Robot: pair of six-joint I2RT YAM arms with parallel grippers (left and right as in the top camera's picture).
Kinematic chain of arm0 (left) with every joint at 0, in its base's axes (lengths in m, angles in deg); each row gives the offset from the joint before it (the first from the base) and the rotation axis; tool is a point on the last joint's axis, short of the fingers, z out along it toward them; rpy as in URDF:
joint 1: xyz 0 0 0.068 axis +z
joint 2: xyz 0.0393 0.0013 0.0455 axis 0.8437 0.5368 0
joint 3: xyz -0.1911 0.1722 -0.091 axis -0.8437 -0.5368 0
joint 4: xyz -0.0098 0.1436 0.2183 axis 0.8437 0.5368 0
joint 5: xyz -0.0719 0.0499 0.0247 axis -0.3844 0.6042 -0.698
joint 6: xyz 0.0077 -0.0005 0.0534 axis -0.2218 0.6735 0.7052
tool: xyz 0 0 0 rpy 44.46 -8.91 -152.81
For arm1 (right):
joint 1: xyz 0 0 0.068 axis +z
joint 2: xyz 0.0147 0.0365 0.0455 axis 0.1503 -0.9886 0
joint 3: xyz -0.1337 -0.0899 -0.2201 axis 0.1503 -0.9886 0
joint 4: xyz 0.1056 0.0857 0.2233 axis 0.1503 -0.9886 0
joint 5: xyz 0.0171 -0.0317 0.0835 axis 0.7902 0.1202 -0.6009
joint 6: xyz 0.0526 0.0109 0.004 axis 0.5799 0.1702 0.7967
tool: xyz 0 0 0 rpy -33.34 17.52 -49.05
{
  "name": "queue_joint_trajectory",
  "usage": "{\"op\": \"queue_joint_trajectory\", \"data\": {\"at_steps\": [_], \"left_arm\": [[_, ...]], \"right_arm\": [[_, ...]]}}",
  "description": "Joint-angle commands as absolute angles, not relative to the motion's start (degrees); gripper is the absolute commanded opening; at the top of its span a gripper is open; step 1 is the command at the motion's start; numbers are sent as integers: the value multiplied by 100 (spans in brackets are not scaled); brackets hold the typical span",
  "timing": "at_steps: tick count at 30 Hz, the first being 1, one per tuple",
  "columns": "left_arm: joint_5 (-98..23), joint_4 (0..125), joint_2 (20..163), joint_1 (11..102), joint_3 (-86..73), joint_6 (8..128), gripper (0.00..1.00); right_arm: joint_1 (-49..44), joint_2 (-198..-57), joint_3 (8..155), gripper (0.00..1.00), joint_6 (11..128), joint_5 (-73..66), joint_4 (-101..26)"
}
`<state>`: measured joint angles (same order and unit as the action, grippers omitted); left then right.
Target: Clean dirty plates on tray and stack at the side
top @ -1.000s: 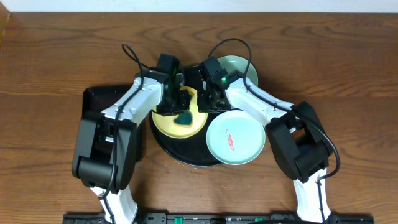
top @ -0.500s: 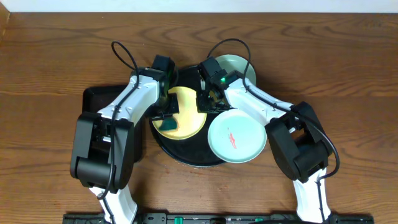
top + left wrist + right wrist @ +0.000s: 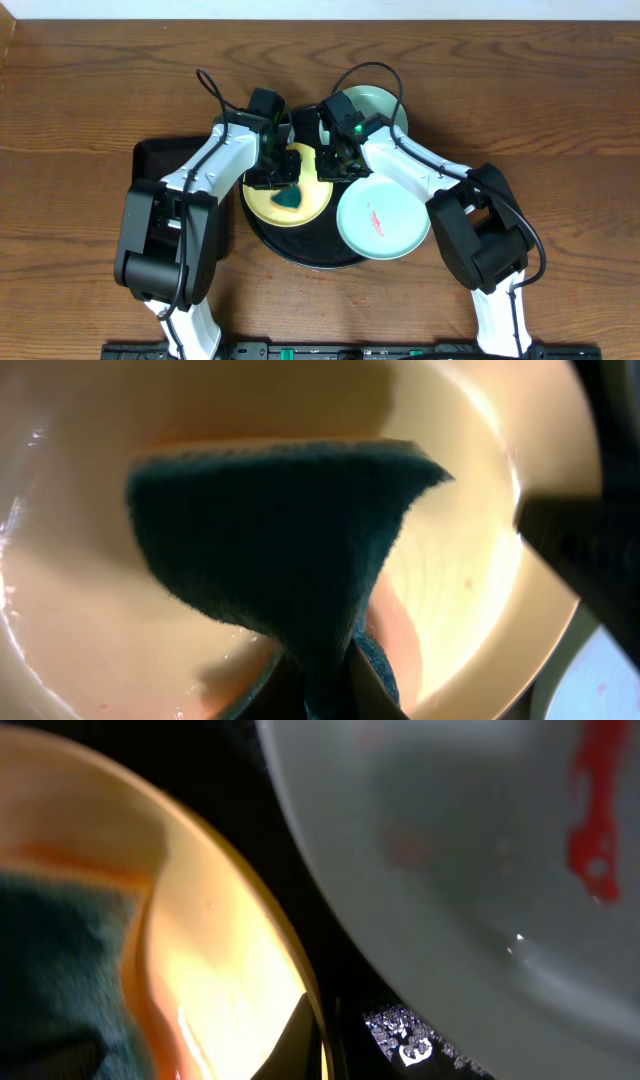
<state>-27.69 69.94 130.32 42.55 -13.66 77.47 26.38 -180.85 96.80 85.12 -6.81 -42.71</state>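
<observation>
The pale yellow plate [image 3: 268, 198] lies on the left half of the round black tray [image 3: 300, 246]. My left gripper [image 3: 284, 180] is shut on a dark teal sponge [image 3: 289, 197] and presses it on this plate; the sponge [image 3: 270, 550] fills the left wrist view over the yellow plate [image 3: 480, 590]. My right gripper [image 3: 335, 165] is shut on the yellow plate's right rim [image 3: 315, 1020]. An aqua plate [image 3: 383, 220] with a red smear lies on the tray's right edge and shows in the right wrist view [image 3: 480, 870]. Another aqua plate [image 3: 385, 105] lies on the tray's back right edge.
A rectangular black tray [image 3: 155, 160] sits to the left of the round tray, partly under my left arm. The wooden table [image 3: 90, 90] extends around both. The arms cross over the back of the round tray.
My left gripper has moved the sponge right, from the yellow plate's left edge toward its middle. The right gripper stays on the plate's rim. The smeared aqua plate shifted slightly.
</observation>
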Motion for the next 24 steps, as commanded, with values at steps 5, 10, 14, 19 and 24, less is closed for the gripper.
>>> {"op": "queue_joint_trajectory", "data": {"at_steps": [5,10,14,19,24], "left_arm": [[-728,6889,13124,4277,-1156,7196,7],[-697,7536,12894,4419,-601,7198,7],[-697,8135,12632,4515,-142,7198,8],[-704,9014,12203,4850,332,7176,8],[-699,9661,11810,5571,367,7231,8]], "right_arm": [[2708,-18284,9715,2,8519,-570,-4287],[2708,-18284,9715,1,8519,-568,-4285],[2708,-18284,9715,1,8519,-565,-4285],[2708,-18284,9715,1,8517,-568,-4285],[2754,-18229,9827,1,8226,-565,-4385]]}}
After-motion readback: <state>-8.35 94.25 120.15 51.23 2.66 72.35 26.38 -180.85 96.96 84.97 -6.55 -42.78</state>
